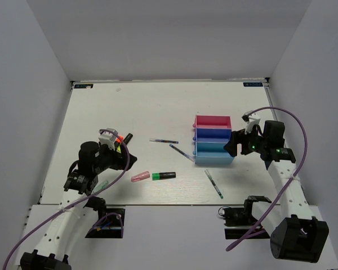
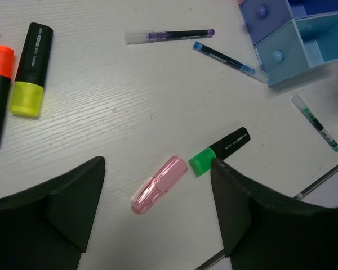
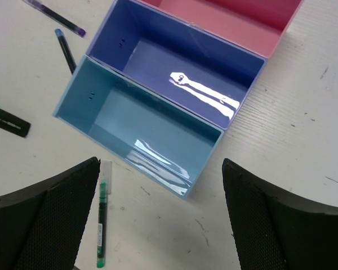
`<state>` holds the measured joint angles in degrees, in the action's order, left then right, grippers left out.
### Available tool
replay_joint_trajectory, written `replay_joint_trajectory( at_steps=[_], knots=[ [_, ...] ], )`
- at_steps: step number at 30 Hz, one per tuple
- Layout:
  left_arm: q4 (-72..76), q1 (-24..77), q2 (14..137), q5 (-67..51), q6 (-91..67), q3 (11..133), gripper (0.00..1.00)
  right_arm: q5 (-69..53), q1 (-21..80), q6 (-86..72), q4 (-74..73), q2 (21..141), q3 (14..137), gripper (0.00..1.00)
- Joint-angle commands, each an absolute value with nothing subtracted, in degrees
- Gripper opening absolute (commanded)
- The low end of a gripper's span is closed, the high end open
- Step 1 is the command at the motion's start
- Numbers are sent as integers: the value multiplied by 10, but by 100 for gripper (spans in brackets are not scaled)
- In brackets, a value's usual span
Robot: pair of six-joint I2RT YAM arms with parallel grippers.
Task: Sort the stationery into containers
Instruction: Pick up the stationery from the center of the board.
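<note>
Lying beside pink highlighter (image 2: 159, 184), green highlighter (image 2: 221, 149) shows white print, illegibly small.

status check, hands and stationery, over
Left hand open, empty, above pink highlighter. Right hand open, empty, above light blue tray. That tray and purple tray bare. Nothing blocking the highlighter.

**Robot test cell in a lab**

A white, wood-grained surface (image 1: 158, 112) is boxed in by plain pale walls (image 1: 174, 39) on three sides. Two robot arms are bolted at its near edge, the left arm (image 1: 56, 230) and the right arm (image 1: 287, 194), both trailing purple cables (image 1: 276, 107). Small printed labels (image 1: 84, 86) mark the far corners. Laid out as props are pens (image 1: 163, 140), highlighters (image 1: 140, 176) and three joined plastic trays (image 1: 213, 140).
</note>
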<state>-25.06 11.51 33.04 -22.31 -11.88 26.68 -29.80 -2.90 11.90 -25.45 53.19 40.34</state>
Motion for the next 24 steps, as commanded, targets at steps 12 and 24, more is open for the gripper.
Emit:
replay_joint_trajectory(
  at_steps=[12, 24],
  knots=[
    [-328, 113, 661, -51, -49, 487, 65, -379, -18, 179, -315, 550, 446, 90],
    [-391, 78, 934, 79, 38, 669, 57, -382, -12, 192, -330, 541, 446, 90]
  ],
)
